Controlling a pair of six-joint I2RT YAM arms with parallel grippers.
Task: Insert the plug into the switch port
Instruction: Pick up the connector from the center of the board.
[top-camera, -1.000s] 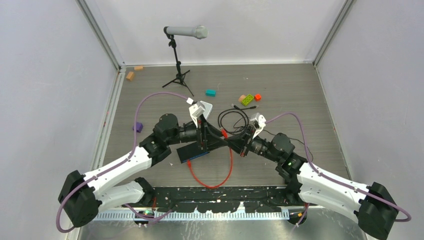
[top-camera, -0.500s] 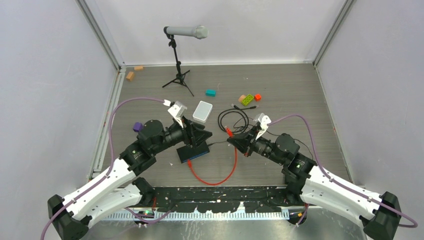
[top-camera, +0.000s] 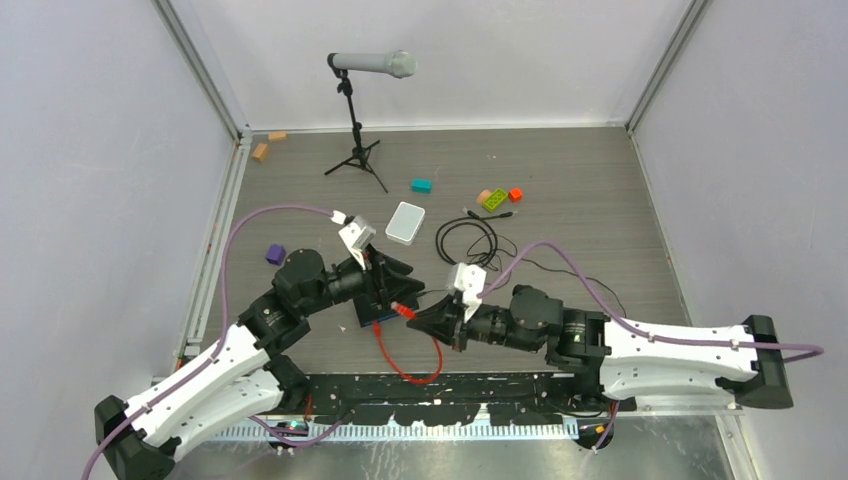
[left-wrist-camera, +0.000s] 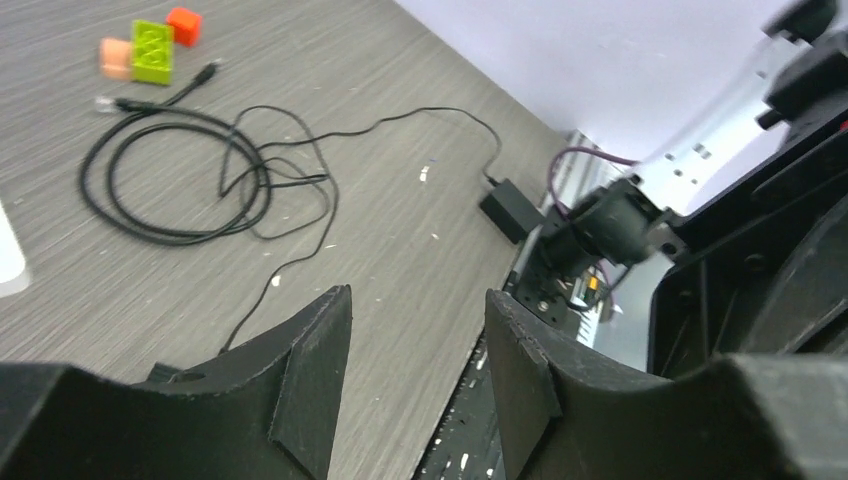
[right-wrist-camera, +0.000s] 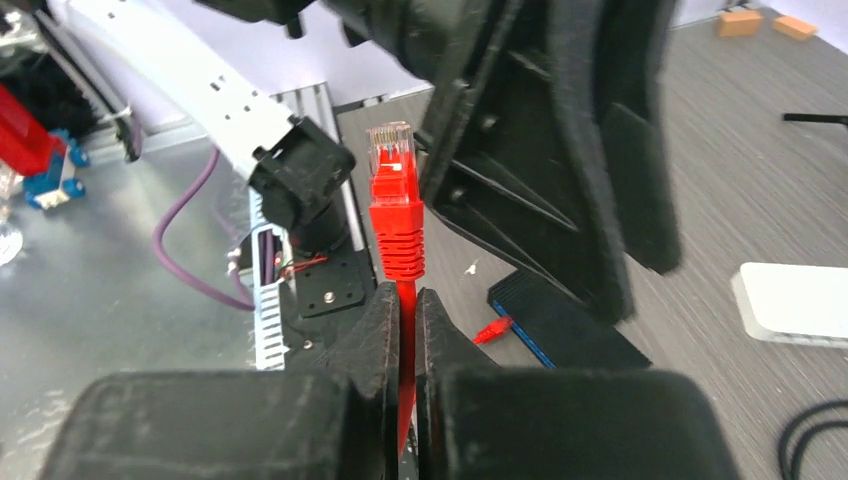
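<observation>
As seen from above, the right tool (top-camera: 428, 322) pinches the red cable (top-camera: 420, 379), plug (top-camera: 401, 310) just beyond its tips, beside the switch (top-camera: 372, 316). Right wrist: plug upright, clear of the switch. Left wrist: left tool (left-wrist-camera: 415, 345) spread.

Left claw (left-wrist-camera: 415, 335) jaws apart, arm bent inward; right claw (right-wrist-camera: 408, 300) pinched tight, arm stretched toward left claw.

2 white-shelled arms (top-camera: 215, 365) with black joints; a purple cable (top-camera: 290, 208) loops along each.
</observation>
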